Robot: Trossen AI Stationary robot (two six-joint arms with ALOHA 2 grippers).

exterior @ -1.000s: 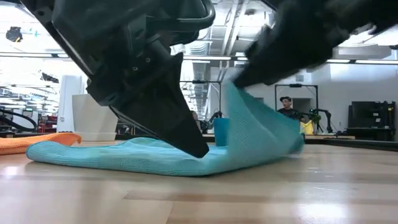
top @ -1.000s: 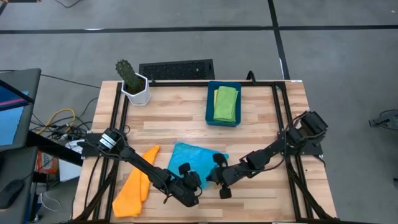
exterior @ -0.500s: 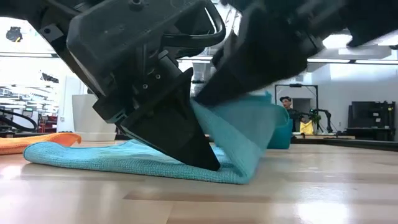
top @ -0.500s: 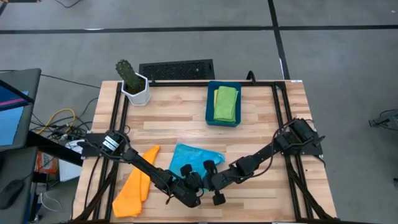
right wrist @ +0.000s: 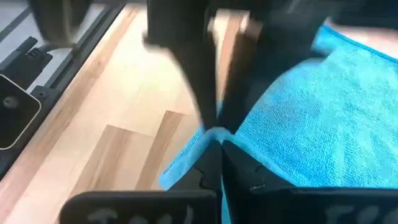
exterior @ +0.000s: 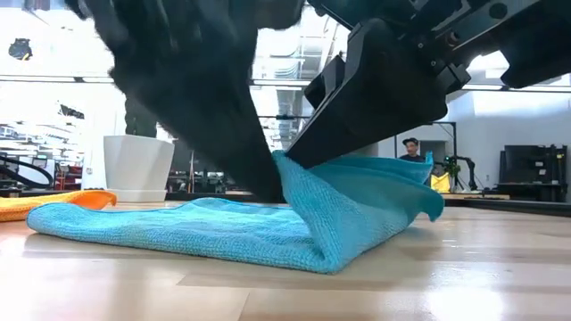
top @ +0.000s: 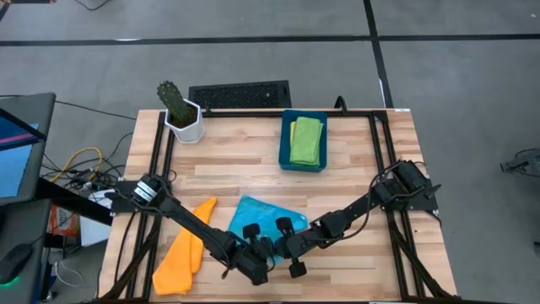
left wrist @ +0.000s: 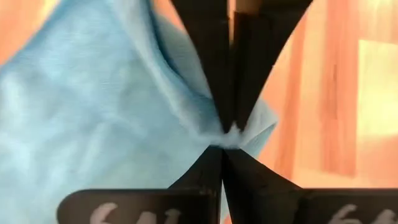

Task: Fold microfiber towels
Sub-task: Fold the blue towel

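Observation:
A light blue microfiber towel [top: 257,211] [exterior: 178,232] lies on the wooden table near its front edge, with its right part raised and turned over toward the left. My right gripper [top: 275,246] [exterior: 299,160] is shut on that raised part. My left gripper [top: 263,249] [exterior: 268,187] is shut, its tips right beside the same spot and just above the flat cloth. An orange towel [top: 186,249] lies flat at the front left. A green towel [top: 306,139] rests inside a dark blue bin [top: 284,148]. My right gripper pinches the light blue towel's raised edge [right wrist: 205,134] between its two fingers, slanting down from the table's right. The held flap [exterior: 357,192] curves over, clear of the table. The fold below it [exterior: 326,259] and the rest of the towel lie on the wood. My left gripper's shut tips [left wrist: 222,149] meet the same raised corner [left wrist: 236,132]; I cannot tell whether they touch it.
A white pot with a cactus [top: 180,114] stands at the far left corner. Dark frame rails [top: 384,160] run along both sides of the table. Bare wood [top: 363,262] shows at the front right.
My right gripper has carried the towel's right edge toward the table's left, so that part has folded over. My left gripper, which stood with its shut tips down on the cloth at the fold, has risen off it in the last half second.

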